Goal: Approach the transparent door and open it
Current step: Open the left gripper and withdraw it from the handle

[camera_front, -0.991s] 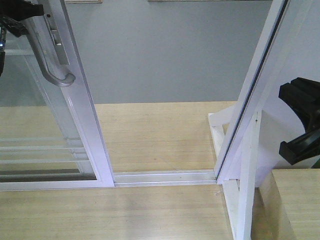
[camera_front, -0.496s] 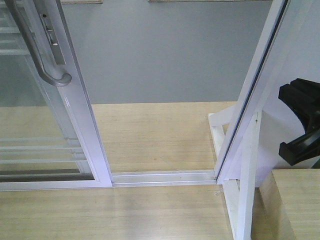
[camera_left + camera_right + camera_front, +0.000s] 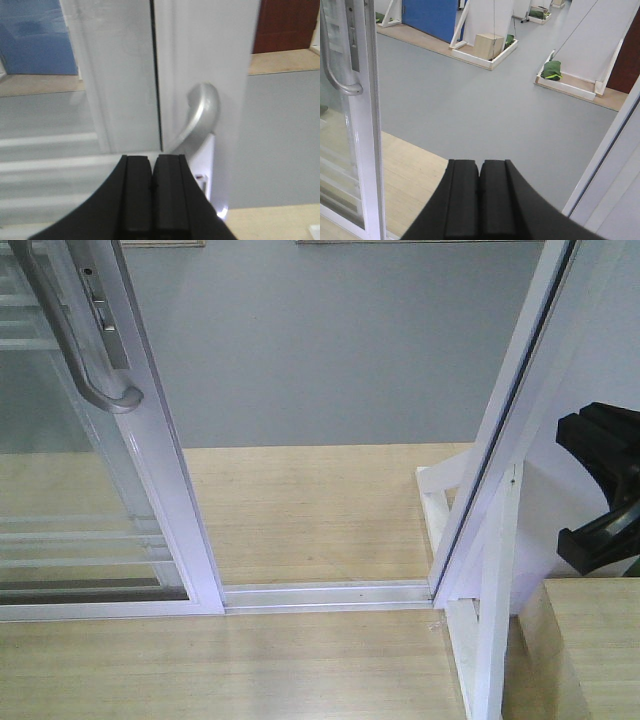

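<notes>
Fingers (image 3: 137,190) of the left gripper (image 3: 152,161) are pressed flat together with nothing between them. Those of the right gripper (image 3: 479,165) are clenched the same way, also empty.

Largest in the front view is the grey floor (image 3: 330,340), filling the far side of the doorway. The wooden floor (image 3: 300,510) lies on the near side and runs through the opening. The transparent door (image 3: 165,480) stands at the left end of the floor track (image 3: 330,595). Its glossy white frame leans across the left edge of the view, leaving a wide gap to the white post (image 3: 510,430) at the track's right end. Thin white bars (image 3: 70,540) cross the glass low down.

On the door's right stile sits the long curved grey handle (image 3: 75,350), with the narrow lock plate (image 3: 100,305) just beside it. In the left wrist view the handle's upper bend appears just above and right of the closed fingertips, but whether they touch cannot be told. The right gripper hangs near the right edge of the front view, beyond the white post and well apart from the door.
</notes>
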Tool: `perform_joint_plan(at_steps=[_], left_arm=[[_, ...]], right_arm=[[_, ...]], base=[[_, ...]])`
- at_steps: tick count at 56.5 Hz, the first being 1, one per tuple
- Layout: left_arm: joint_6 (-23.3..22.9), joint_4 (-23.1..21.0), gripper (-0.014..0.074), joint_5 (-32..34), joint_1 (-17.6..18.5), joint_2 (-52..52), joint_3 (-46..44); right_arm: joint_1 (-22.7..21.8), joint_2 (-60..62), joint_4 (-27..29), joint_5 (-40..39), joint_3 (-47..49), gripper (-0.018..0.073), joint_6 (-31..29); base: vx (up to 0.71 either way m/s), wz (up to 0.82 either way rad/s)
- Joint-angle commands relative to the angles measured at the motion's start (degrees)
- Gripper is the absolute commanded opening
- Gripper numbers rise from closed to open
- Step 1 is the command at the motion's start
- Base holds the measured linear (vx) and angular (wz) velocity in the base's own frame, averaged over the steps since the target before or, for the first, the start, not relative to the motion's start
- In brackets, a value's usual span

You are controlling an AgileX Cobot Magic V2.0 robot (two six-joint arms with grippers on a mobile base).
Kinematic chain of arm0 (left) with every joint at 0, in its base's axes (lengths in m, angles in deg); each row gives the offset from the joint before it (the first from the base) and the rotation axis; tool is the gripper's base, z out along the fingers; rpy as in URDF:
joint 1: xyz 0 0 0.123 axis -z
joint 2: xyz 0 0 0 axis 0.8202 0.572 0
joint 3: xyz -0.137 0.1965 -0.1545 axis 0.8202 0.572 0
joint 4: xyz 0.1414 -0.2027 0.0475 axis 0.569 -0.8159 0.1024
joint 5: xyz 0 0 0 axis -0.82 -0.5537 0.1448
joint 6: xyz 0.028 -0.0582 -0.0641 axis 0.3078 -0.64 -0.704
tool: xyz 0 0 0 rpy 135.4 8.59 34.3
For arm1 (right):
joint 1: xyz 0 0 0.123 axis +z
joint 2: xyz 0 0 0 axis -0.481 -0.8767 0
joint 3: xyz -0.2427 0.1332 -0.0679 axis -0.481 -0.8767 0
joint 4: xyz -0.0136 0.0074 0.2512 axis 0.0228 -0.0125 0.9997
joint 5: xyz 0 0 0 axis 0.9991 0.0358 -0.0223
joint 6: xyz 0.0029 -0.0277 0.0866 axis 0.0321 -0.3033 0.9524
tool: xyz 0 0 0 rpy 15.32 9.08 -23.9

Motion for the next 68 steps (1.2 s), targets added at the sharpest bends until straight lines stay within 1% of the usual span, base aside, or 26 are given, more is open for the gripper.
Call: perform_joint_plan(at_steps=[1,7,16,22,25,34,41,47,51,55,60,63,67,68], left_arm=[[-0.45,-1.08,0.0000,5.51,1.73,-5.70,4.01],[-0.30,-1.08,0.0000,6.69,4.61,-11.19,11.03],[-0.23,-1.08,0.0000,6.58,8.77,-21.19,21.09],[-0.71,-1.28,0.0000,5.38,11.07,-29.83,27.55],[-0.66,-2.17,0.0000,4.24,11.90,-34.10,30.41],[-0.66,-5.61,0.0000,-1.07,12.23,-50.29,37.13],[-0.66,-8.59,0.0000,-8.04,12.37,-61.27,40.45],[-0.66,-9.01,0.0000,-14.45,12.37,-70.08,42.49],[-0.66,-9.14,0.0000,-17.16,12.37,-74.85,43.49],[-0.66,-9.25,0.0000,-19.92,12.37,-79.10,44.37],[-0.66,-11.32,0.0000,-21.95,12.37,-79.68,44.96],[-0.66,-12.20,0.0000,-21.59,12.37,-79.02,45.55],[-0.60,-12.00,0.0000,-16.72,12.37,-78.61,47.34],[-0.53,-11.93,0.0000,-14.58,12.37,-78.61,48.11]], right_arm=[[-0.22,0.10,-0.42,-5.83,1.54,-0.0004,-0.26],[-0.22,0.28,-0.31,-6.06,1.59,-0.0004,0.01],[-0.22,0.28,-0.20,-6.00,1.59,-0.0004,0.01],[-0.22,0.28,-0.14,-5.94,1.71,-0.0004,-0.05],[-0.22,0.41,-0.14,-5.83,1.71,-0.0004,0.00],[-0.22,3.52,-0.21,-4.41,1.71,-0.0004,-0.07],[-0.22,7.45,-0.21,-1.14,1.71,-0.0004,-0.07],[-0.22,11.45,-0.25,3.92,1.57,-0.0004,-0.18],[-0.22,14.06,-0.36,7.68,1.57,-0.0004,-1.39],[-0.22,16.45,-0.18,9.81,1.57,-0.0004,-1.98],[-0.22,19.34,0.79,10.50,1.28,-0.0004,-1.98],[-0.22,20.81,1.16,9.45,-0.21,-0.0004,-1.98],[-0.22,21.62,1.21,5.88,-3.13,-0.0004,-1.98],[-0.22,21.62,1.16,4.45,-4.15,-0.0004,-1.98]], base=[[0.00,0.00],[0.00,0.00],[0.00,0.00],[0.00,0.00],[0.00,0.00],[0.00,0.00],[0.00,0.00],[0.00,0.00],[0.00,0.00],[0.00,0.00],[0.00,0.00],[0.00,0.00],[0.00,0.00],[0.00,0.00]])
